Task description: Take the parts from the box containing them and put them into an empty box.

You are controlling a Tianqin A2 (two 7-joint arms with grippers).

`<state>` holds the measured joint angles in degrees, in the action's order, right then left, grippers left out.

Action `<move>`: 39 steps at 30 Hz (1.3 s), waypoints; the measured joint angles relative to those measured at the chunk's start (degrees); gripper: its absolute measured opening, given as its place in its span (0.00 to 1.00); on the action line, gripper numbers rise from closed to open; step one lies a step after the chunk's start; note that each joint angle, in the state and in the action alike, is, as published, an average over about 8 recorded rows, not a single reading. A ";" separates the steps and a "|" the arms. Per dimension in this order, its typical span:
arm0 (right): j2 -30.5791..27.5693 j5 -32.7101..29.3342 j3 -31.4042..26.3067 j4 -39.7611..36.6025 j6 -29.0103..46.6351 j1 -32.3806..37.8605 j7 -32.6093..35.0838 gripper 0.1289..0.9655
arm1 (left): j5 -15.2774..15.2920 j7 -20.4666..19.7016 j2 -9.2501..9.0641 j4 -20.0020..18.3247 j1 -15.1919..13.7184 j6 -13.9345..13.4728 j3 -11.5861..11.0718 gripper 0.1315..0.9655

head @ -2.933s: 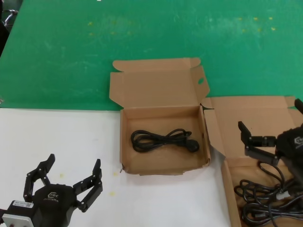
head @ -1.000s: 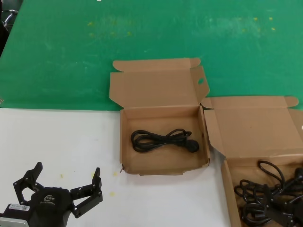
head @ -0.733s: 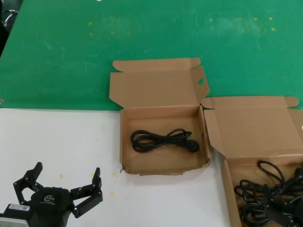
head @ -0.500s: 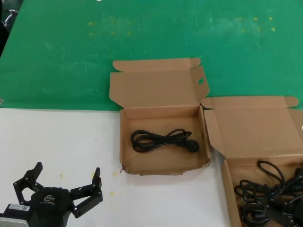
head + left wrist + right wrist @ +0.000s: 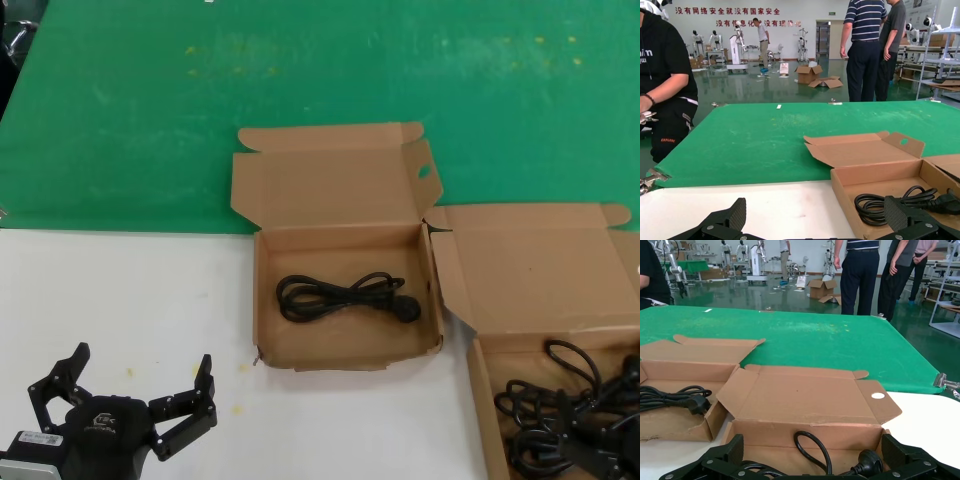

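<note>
My left gripper [image 5: 132,392] hangs spread over the white table [image 5: 130,300]. My right gripper [image 5: 812,452], also spread, hovers above the cord-filled box [image 5: 545,350]

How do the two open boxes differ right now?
The middle box holds one cord; the right box holds a tangle of several cords. The middle box lies wholly in the head view; the right box is cut off at its edge. Both are brown cardboard, lids open.

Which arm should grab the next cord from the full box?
Right. The right gripper hovers, jaws open, over the box of cords; the left gripper sits over the white table, beyond the other box.
</note>
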<state>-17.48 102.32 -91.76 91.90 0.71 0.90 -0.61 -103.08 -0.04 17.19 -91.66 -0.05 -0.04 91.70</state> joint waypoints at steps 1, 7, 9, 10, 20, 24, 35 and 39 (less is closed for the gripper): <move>0.00 0.00 0.00 0.00 0.00 0.00 0.00 1.00 | 0.00 0.00 0.00 0.00 0.00 0.00 0.00 1.00; 0.00 0.00 0.00 0.00 0.00 0.00 0.00 1.00 | 0.00 0.00 0.00 0.00 0.00 0.00 0.00 1.00; 0.00 0.00 0.00 0.00 0.00 0.00 0.00 1.00 | 0.00 0.00 0.00 0.00 0.00 0.00 0.00 1.00; 0.00 0.00 0.00 0.00 0.00 0.00 0.00 1.00 | 0.00 0.00 0.00 0.00 0.00 0.00 0.00 1.00; 0.00 0.00 0.00 0.00 0.00 0.00 0.00 1.00 | 0.00 0.00 0.00 0.00 0.00 0.00 0.00 1.00; 0.00 0.00 0.00 0.00 0.00 0.00 0.00 1.00 | 0.00 0.00 0.00 0.00 0.00 0.00 0.00 1.00; 0.00 0.00 0.00 0.00 0.00 0.00 0.00 1.00 | 0.00 0.00 0.00 0.00 0.00 0.00 0.00 1.00; 0.00 0.00 0.00 0.00 0.00 0.00 0.00 1.00 | 0.00 0.00 0.00 0.00 0.00 0.00 0.00 1.00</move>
<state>-17.48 102.32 -91.76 91.90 0.71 0.90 -0.61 -103.08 -0.04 17.19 -91.66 -0.05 -0.04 91.70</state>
